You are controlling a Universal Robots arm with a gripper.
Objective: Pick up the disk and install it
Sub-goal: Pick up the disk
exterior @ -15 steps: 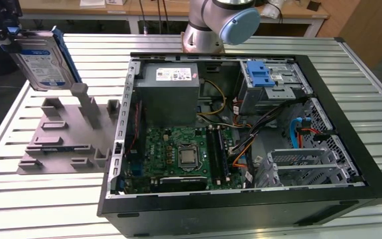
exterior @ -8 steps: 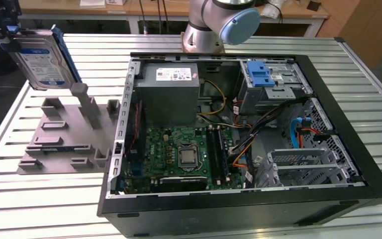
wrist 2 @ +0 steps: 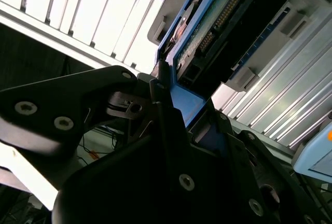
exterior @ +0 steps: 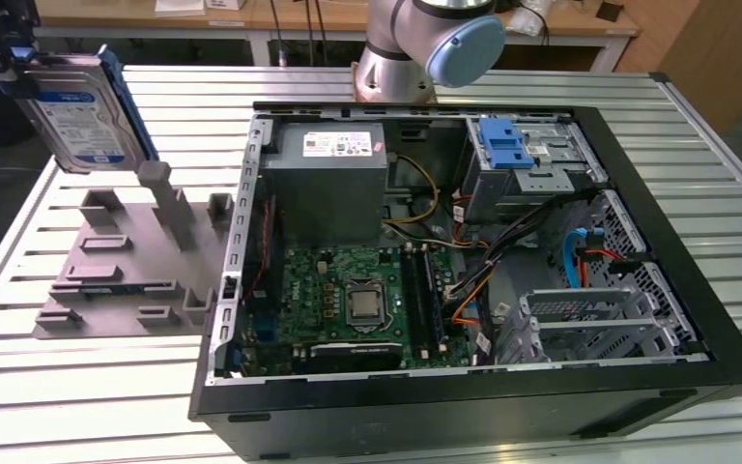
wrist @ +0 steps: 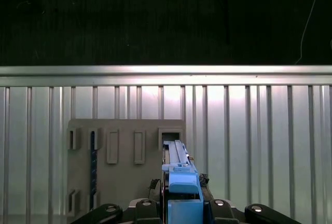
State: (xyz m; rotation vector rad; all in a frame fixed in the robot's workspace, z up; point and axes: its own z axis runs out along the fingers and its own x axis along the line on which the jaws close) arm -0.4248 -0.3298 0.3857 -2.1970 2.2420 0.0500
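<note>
The gripper (wrist 2: 179, 110) is clamped tight on the blue-framed hard disk (exterior: 81, 114), holding it on edge above the grey fixture (exterior: 120, 266).

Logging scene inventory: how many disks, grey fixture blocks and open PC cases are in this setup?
disk: 1, held off the table in the gripper
grey fixture block: 1
open PC case: 1
Total: 3
</note>
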